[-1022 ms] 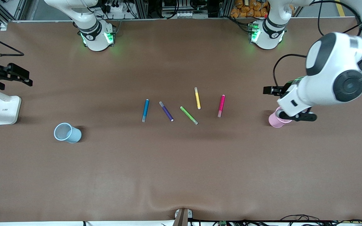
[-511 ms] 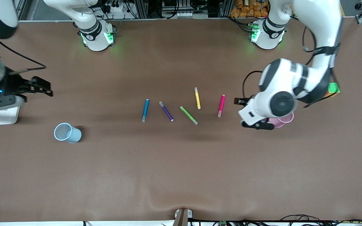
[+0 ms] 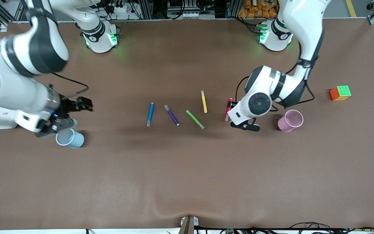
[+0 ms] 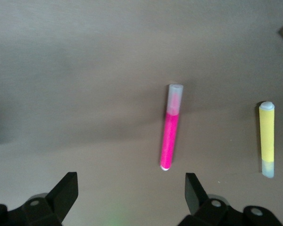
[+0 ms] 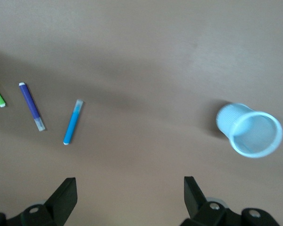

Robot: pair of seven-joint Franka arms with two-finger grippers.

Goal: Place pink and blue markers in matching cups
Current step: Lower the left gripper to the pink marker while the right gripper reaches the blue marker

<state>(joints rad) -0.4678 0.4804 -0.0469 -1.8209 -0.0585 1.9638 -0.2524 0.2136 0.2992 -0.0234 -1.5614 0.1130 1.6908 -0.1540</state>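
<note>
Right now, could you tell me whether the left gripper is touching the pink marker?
Apart. The left wrist view shows the left gripper open, with bare table between each finger and the pink marker.

My worktop [image 3: 187, 182] is covered edge to edge in a matte brown cloth, lit evenly from above, with soft shadows. At six o'clock the cloth puckers into a small ridge over a metal bracket [image 3: 188, 223], and dark cables [image 3: 307, 225] trail along the edge toward five o'clock. Along twelve o'clock runs an aluminium frame [image 3: 148, 8] with power strips and tangled wiring. At one o'clock sits a heap of orange-brown packets [image 3: 255, 8]. At nine o'clock stands a white stand base [image 3: 2, 117]. At three o'clock lies a colourful puzzle cube [image 3: 340, 93].
</note>
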